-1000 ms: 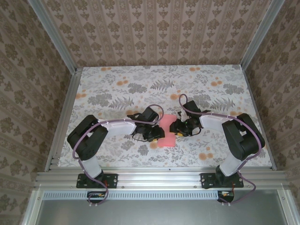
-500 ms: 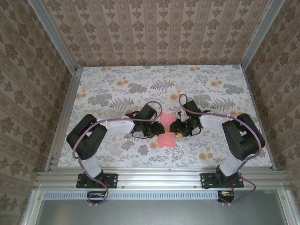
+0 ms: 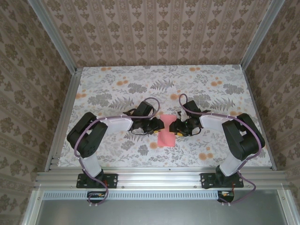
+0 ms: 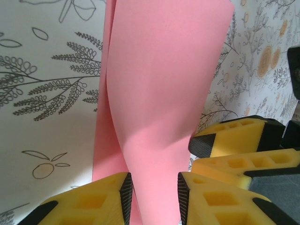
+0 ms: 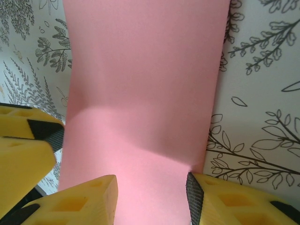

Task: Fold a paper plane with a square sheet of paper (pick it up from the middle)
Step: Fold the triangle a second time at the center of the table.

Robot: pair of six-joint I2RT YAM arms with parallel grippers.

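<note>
The square sheet of paper (image 3: 166,137) is plain pink and lies near the table's front middle, bowed up into a narrow hump between my two grippers. My left gripper (image 3: 158,126) pinches it from the left. In the left wrist view the sheet (image 4: 159,93) fills the gap between the yellow fingers of that gripper (image 4: 154,192). My right gripper (image 3: 174,127) holds it from the right, and its pads press against the sheet (image 5: 140,93) on either side of the gripper (image 5: 151,192). The paper plane is out of view.
The floral tabletop (image 3: 117,89) stretches away behind the grippers. Aluminium rails (image 3: 63,117) run along both sides, with patterned walls beyond. The opposite gripper's yellow fingers (image 4: 234,140) sit close beside the sheet, a finger's width away.
My left gripper has shifted slightly toward the far side and closed a little. The sheet has stayed about as wide as before. The right arm has stayed put.
</note>
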